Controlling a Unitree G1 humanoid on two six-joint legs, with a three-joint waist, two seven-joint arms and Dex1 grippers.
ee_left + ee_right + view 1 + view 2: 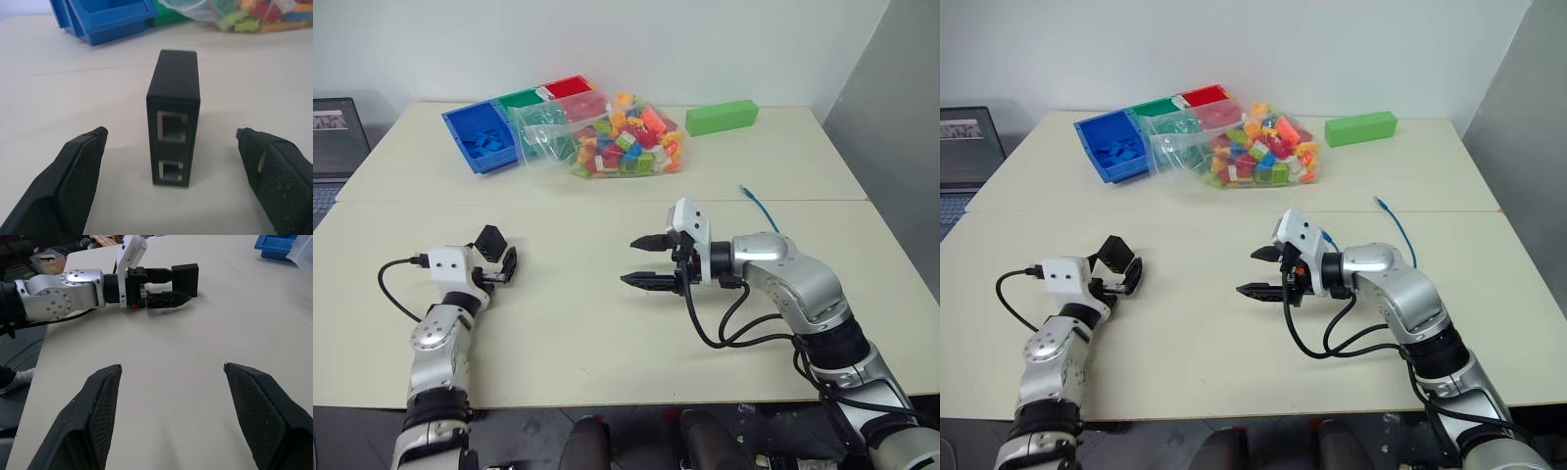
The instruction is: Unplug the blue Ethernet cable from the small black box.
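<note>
Two open grippers, small black box (173, 115) between left gripper's (171, 181) fingers.

Count on worktop (607, 323): one black box (173, 117), one blue cable (761, 209), three bins (481, 137), one brick bag (617, 137), one green block (722, 117).

I see the cable (762, 211) only partly; the right arm (783, 269) hides its near end (plug unreadable).

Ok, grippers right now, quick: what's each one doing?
Left gripper: open, the small black box standing between its fingers.
Right gripper: open, empty.
</note>
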